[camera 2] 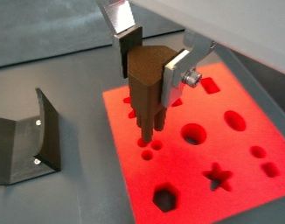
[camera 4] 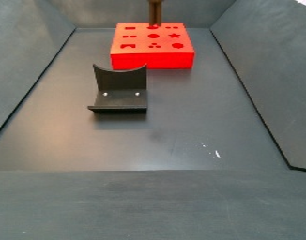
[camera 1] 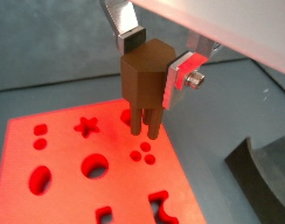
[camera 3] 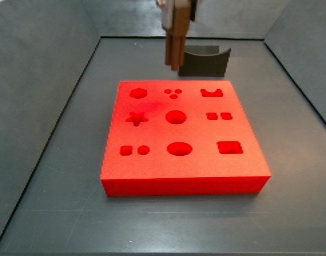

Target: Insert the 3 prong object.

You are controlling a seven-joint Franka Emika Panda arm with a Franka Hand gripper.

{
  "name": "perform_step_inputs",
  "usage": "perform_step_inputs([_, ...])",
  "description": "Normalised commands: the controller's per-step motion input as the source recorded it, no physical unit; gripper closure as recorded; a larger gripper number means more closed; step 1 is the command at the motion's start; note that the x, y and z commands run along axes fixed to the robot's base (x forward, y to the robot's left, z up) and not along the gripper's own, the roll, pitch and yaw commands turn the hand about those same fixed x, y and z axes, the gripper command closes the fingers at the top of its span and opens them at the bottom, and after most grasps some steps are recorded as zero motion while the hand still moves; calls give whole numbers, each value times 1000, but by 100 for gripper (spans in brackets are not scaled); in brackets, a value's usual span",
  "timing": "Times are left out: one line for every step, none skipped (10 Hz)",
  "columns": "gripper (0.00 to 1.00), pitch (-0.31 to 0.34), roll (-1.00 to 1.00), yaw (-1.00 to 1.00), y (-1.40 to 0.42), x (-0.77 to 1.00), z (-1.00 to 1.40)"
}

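The gripper clamps the 3 prong object between its silver fingers and holds it upright, prongs down, over the red block, likely so the prongs can meet the three small holes squarely. In a side view the piece hangs toward the block's 12 o'clock edge, near the fixture. The object is dark reddish-brown, with an angular body that narrows into slim parallel rods; whether the tips touch the block cannot be told
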Motion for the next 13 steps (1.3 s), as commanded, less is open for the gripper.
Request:
perform_step_inputs([100, 96, -116, 0, 123, 280, -460])
perform_step_inputs([100, 83, -99, 0, 60, 160, -357])
perform_step_inputs([100, 47, -60, 0, 23, 0, -329])
perform_step_inputs([100, 36, -13, 0, 9, 0, -357])
perform_step_inputs([100, 43, 0, -6, 0, -86, -363])
perform_step_inputs([100, 39, 0, 0, 0, -77, -337])
perform_step_inputs([100, 24, 0, 0, 0, -86, -317])
perform_step_inputs([100, 24, 0, 0, -3, -77, -317])
perform_step_inputs([100, 21, 0, 0, -11, -83, -303])
perform_step_inputs([100, 26, 10, 0, -34, -49, -320])
perform_step_inputs([100, 53, 114, 0, -40, 57, -297])
perform_step_inputs([100, 93, 187, 46, -23, 280, -246])
perform_step_inputs([100, 100, 187, 83, 0, 337, -206])
